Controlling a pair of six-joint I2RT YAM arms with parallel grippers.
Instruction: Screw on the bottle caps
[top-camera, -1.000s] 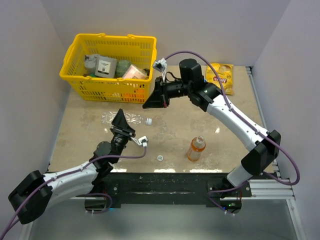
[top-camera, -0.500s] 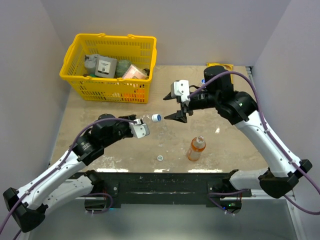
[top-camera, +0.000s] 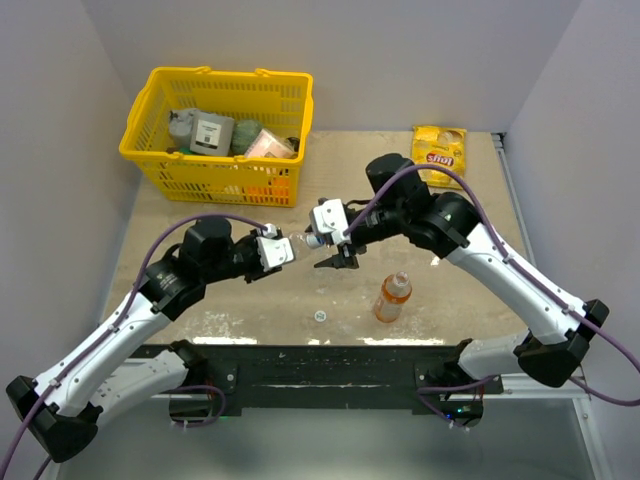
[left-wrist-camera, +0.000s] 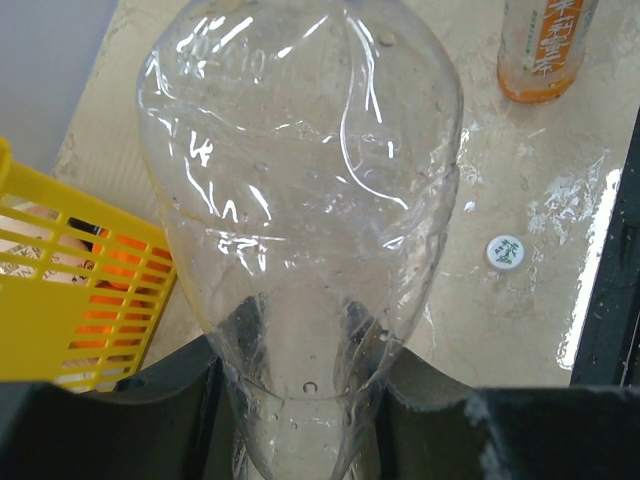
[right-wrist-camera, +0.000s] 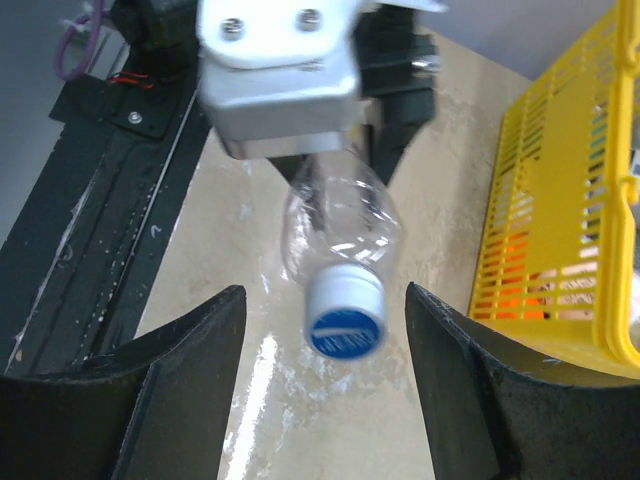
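Both arms have swung inward: near the yellow basket (top-camera: 150, 150), the left end effector (top-camera: 272, 250) grasps the clear bottle (left-wrist-camera: 300, 200) level above the counter (top-camera: 350, 170), its blue cap (right-wrist-camera: 345, 312) facing the right end effector (top-camera: 338, 258), released wide. Close squarely on the cap before twisting; the orange bottle (top-camera: 393, 297) stands close by, open room elsewhere

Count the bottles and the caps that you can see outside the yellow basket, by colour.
clear bottle: 1
orange bottle: 1
blue cap: 1, on the clear bottle's neck
white cap: 1, lying loose
Total: 4
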